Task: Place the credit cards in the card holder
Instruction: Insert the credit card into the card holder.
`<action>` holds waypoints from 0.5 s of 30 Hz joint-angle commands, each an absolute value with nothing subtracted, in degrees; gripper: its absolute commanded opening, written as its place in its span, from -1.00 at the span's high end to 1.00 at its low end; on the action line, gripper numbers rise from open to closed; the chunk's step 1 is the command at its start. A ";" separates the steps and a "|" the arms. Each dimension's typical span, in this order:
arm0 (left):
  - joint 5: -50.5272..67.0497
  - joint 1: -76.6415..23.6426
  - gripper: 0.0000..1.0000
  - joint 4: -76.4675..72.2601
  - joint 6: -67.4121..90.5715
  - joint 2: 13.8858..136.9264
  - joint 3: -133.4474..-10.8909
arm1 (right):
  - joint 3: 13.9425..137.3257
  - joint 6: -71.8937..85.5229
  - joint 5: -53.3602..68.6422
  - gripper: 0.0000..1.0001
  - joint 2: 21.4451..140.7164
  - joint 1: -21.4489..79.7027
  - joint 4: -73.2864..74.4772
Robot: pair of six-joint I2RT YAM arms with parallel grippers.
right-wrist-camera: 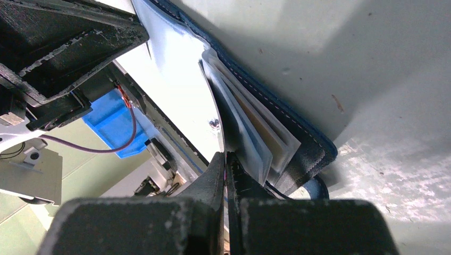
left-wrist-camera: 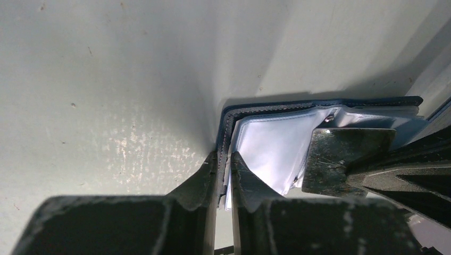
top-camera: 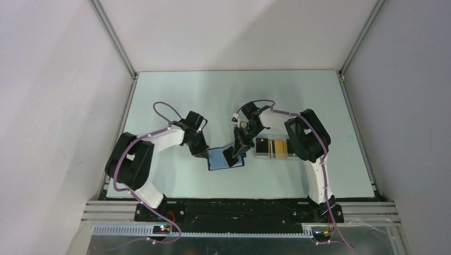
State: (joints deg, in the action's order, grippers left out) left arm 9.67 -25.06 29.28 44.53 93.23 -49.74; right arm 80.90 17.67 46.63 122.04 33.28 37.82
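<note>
The navy-blue card holder (top-camera: pixel 220 159) lies open on the table between my arms. My left gripper (top-camera: pixel 204 152) is shut on its left cover edge (left-wrist-camera: pixel 225 139), with the jaws pinching the stitched rim and the sleeve edges (left-wrist-camera: pixel 224 171). My right gripper (top-camera: pixel 234 154) is shut on a black card and holds it up from the sleeves (right-wrist-camera: pixel 225 160). A tan face (right-wrist-camera: pixel 264 132) shows between the sleeves. Orange-yellow credit cards (top-camera: pixel 280 146) lie in a clear case to the right.
The clear plastic case (top-camera: pixel 264 147) with a black part sits just right of the holder, under the right arm's forearm. The right finger (left-wrist-camera: pixel 345 154) shows in the left wrist view, close to my left jaws. Aluminium rails border the table.
</note>
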 commanded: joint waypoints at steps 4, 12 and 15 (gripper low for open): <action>6.23 -25.58 0.70 29.73 42.97 96.15 -49.37 | 80.34 16.01 43.73 1.00 121.76 33.62 39.63; 6.50 -25.58 0.70 29.85 42.81 96.45 -49.70 | 80.78 17.64 46.22 1.00 123.64 34.25 37.10; 6.50 -25.58 0.71 29.80 42.76 96.62 -49.87 | 81.50 17.77 48.85 1.00 124.72 34.51 36.10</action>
State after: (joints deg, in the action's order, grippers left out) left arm 9.69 -25.06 30.00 44.51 93.76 -50.37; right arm 80.90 17.52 47.70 122.37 33.71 37.67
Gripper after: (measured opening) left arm 0.154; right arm 0.010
